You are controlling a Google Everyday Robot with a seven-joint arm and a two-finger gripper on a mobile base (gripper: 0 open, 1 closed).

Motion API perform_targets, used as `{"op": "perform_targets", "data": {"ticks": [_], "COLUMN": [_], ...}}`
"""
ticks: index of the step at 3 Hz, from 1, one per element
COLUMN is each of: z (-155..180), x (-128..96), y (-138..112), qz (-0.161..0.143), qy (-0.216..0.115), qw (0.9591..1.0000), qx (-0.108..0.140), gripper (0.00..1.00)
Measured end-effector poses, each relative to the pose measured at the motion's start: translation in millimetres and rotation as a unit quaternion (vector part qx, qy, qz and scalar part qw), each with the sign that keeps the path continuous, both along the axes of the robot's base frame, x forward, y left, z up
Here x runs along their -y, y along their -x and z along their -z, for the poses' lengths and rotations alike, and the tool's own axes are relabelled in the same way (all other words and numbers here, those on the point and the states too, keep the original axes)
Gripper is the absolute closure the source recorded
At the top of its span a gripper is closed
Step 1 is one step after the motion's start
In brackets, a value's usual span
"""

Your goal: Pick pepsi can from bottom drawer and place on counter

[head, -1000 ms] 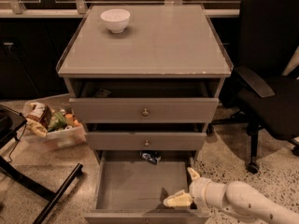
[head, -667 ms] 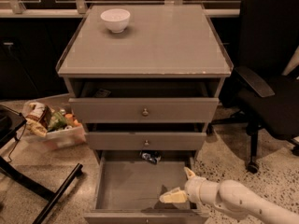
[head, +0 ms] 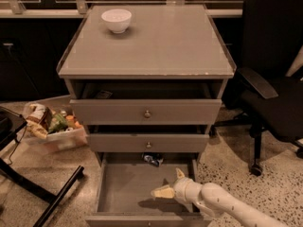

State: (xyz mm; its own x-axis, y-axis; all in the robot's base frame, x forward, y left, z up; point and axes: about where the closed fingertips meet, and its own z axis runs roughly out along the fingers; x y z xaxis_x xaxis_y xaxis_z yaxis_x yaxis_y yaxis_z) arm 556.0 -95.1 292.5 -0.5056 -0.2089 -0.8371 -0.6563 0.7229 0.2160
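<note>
The pepsi can (head: 152,159) is seen at the very back of the bottom drawer (head: 120,186), near the middle of its rear edge and partly tucked under the front of the knobbed drawer (head: 147,143) above. It appears to be laid on its side, with its long axis running roughly across the drawer's width, the right end sitting slightly nearer the front; which end is the top cannot be told. The gripper (head: 165,181) is held inside the bottom drawer, over the right part of its floor, entered from the right on a pale arm (head: 222,205). Its jaws are spread apart, one finger directed left and the other toward the back, with nothing held between them. The can is left untouched, a little behind the gripper. On the counter (head: 161,44) a white bowl (head: 116,20) is set near the back left corner.
</note>
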Motion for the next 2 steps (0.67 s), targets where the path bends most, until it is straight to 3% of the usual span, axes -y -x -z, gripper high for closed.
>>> {"op": "perform_targets", "data": {"ticks": [1, 2], "z": [43, 63], "x": [-25, -44], "y": [-33, -66], "qz": [0.007, 0.016], "qy": [-0.004, 0.01], "qw": [0.9996, 0.9967], "qx": [0.027, 0.079], "gripper": [0.0, 0.0]}}
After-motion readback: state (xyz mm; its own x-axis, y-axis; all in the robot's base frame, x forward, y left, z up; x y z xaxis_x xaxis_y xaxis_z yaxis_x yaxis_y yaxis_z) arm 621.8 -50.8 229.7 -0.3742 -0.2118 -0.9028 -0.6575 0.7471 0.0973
